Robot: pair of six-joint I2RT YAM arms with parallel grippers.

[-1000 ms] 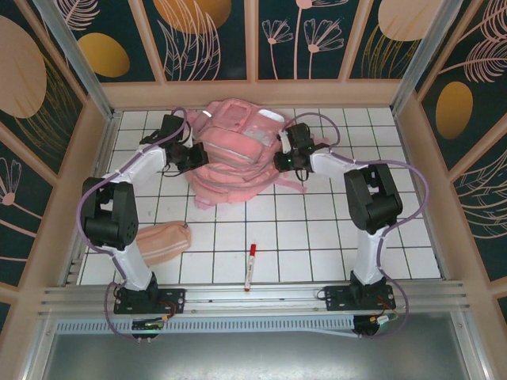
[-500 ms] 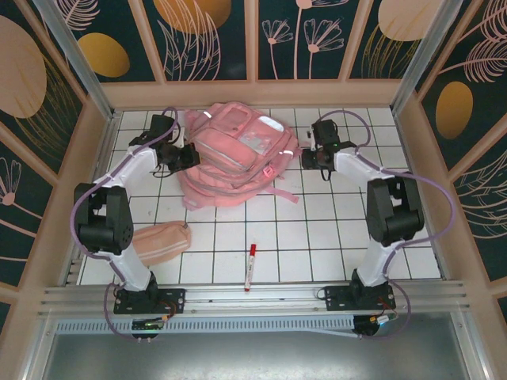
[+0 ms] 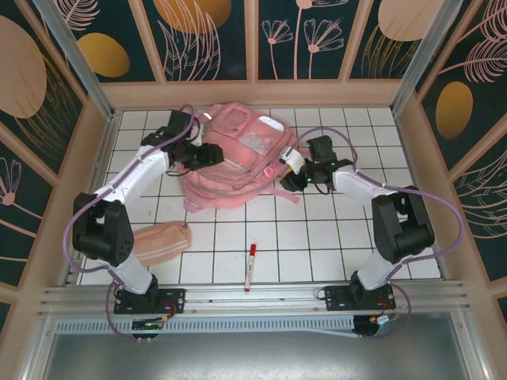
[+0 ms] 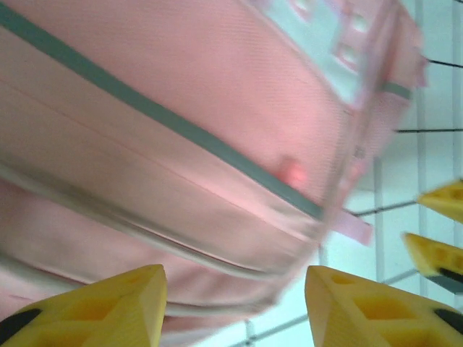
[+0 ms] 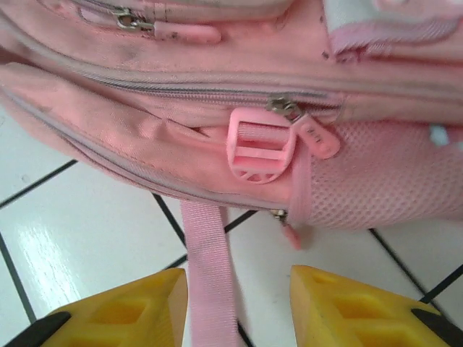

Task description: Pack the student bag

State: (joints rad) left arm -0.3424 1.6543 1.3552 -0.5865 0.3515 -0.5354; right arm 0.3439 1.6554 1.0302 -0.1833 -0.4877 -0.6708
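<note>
Near side of the student bag (image 3: 238,154), well apart from it: marker (image 3: 250,267) & peach pouch (image 3: 161,241), both unpacked. R gripper (image 5: 239,289) at bag's near-right edge, fingers wide, empty, loose strap (image 5: 208,260) btwn them, zip pull (image 5: 317,139) just beyond. L gripper (image 4: 235,289) at bag's left flank, wide, holding nothing. Bag itself lies flat by far wall. Risk: R closes on strap, not pull, so the unpinned bag drags.

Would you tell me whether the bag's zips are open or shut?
Shut, as far as visible: the bag shows closed zip teeth.
</note>
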